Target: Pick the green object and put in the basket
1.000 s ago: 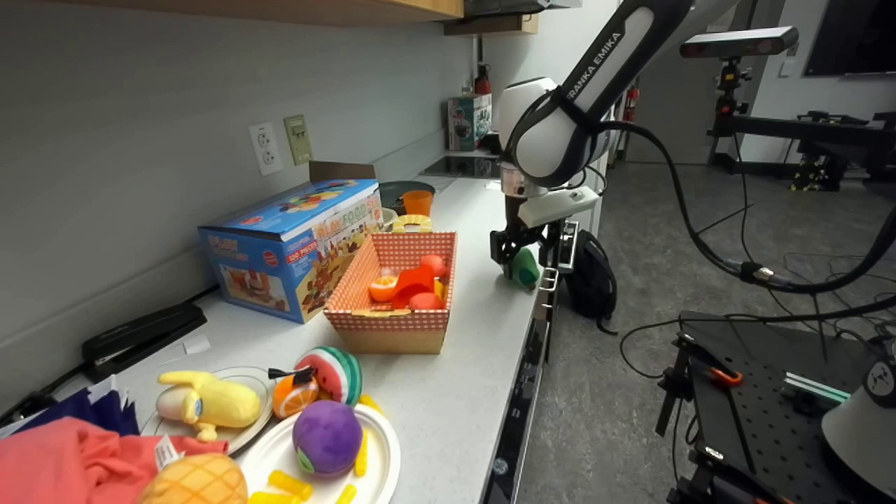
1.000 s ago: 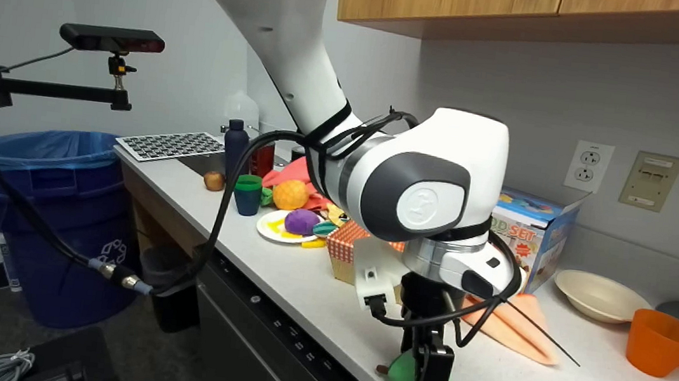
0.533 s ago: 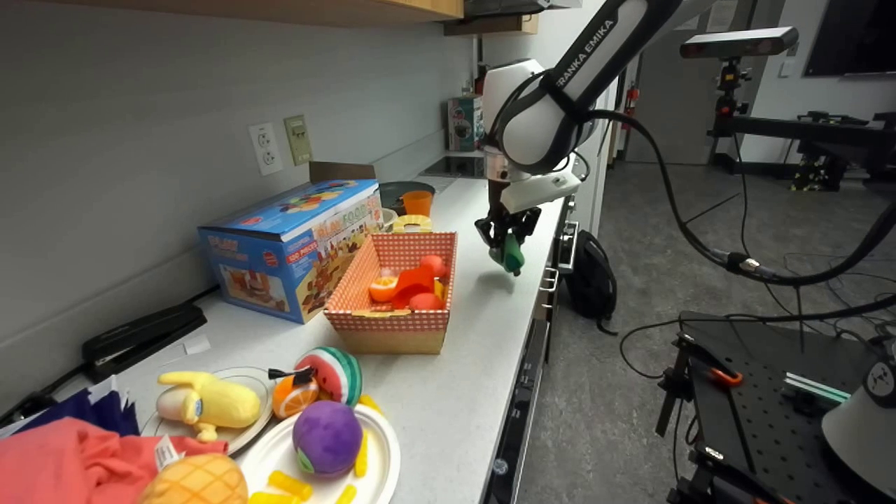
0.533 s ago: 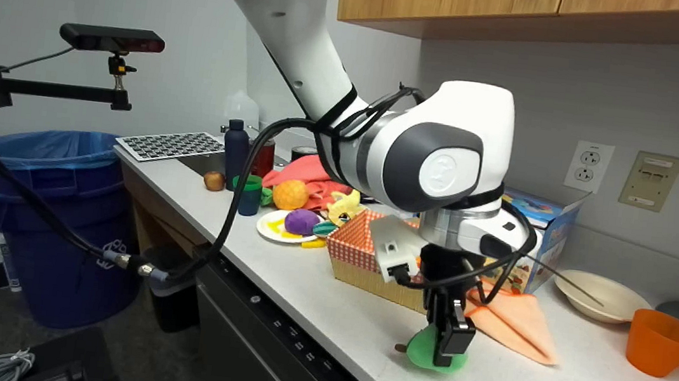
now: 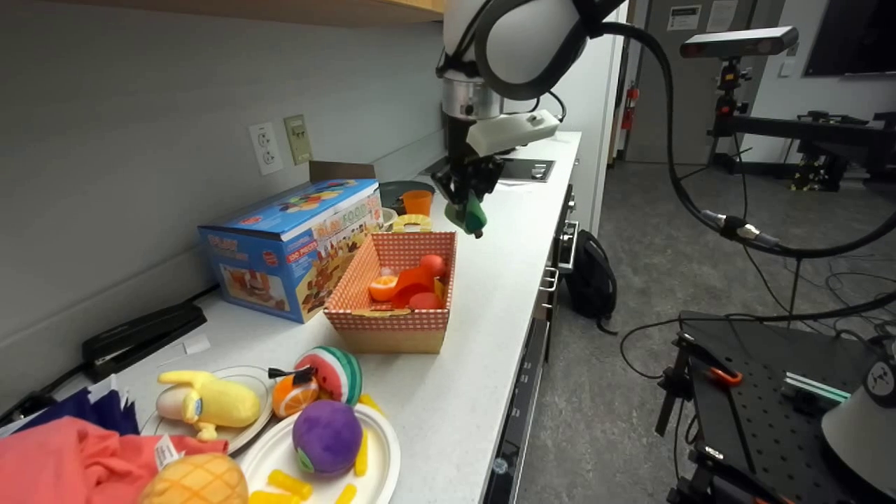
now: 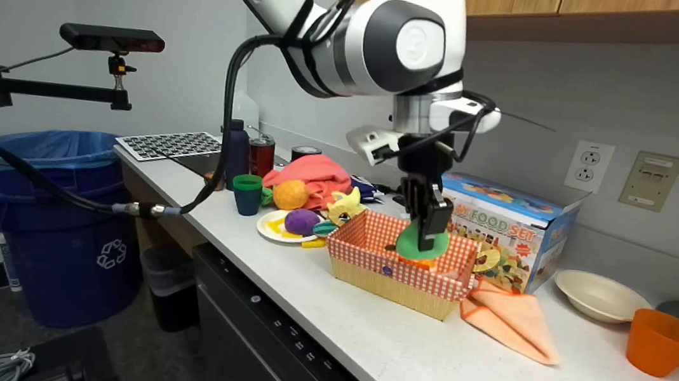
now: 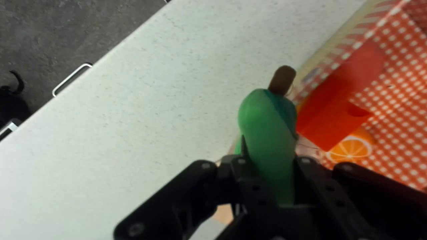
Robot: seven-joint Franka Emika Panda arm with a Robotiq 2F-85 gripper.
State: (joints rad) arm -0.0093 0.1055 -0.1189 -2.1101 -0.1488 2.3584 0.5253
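The green object (image 7: 268, 116), rounded with a short brown stem, is squeezed between the fingers of my gripper (image 7: 270, 160), which is shut on it. In both exterior views it hangs clear of the counter, and in an exterior view the gripper (image 5: 467, 196) and object show just past the basket's far end. Tan on the outside with a red checked lining, the basket (image 6: 389, 286) stands on the counter. From the wrist camera the basket's lining (image 7: 407, 146) lies to the right of the object, near its rim. Red pieces and an orange slice (image 5: 383, 288) lie inside the basket.
Beside the basket stands a blue printed box (image 5: 280, 245). A peach cloth (image 6: 513, 325), an orange cup (image 6: 662, 342) and a pale bowl (image 6: 602, 297) are on the counter. A plate with a purple toy (image 5: 327, 437) sits on the basket's opposite side. The counter's edge drops to the floor.
The jaws have shut on the green object, which has been lifted off the counter. Arm and object have risen and moved toward the basket. The basket has stayed in place.
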